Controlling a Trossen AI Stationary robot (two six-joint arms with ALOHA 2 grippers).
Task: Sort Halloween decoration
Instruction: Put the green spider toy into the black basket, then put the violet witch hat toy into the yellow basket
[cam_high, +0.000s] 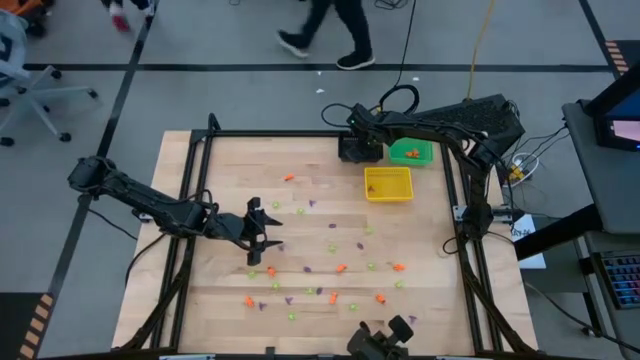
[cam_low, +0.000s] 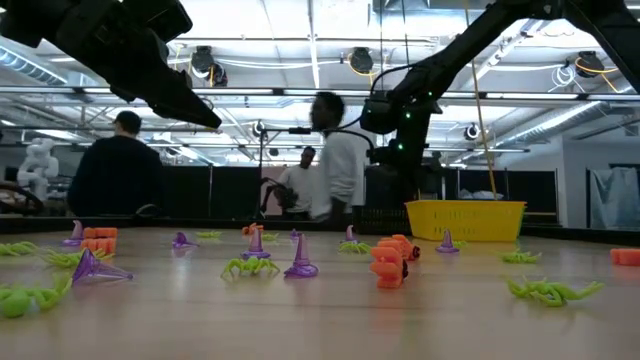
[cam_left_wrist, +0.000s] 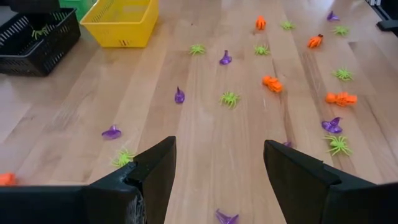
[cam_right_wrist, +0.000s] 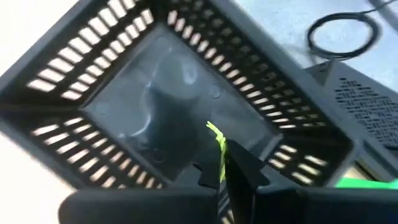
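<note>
The right end effector (cam_right_wrist: 221, 171) hangs over the black bin (cam_right_wrist: 155, 99), clamped on a light-green trinket (cam_right_wrist: 217, 146) whose long axis points down into it. The yellow bin (cam_high: 388, 184) and green bin (cam_high: 411, 152) stand beside. The left end effector (cam_high: 262, 232) gapes empty above trinkets (cam_left_wrist: 229, 98) scattered across the counter (cam_high: 320, 170).

In the high view the scattered orange, purple and light-green plastic trinkets (cam_high: 341, 268) on the wooden tabletop (cam_high: 320, 215) are too small to tell their shapes, the right hand (cam_high: 358, 135) covers most of the black slotted square bin (cam_high: 352, 151), and a walking person (cam_high: 325, 30) is cut off at the top edge.
</note>
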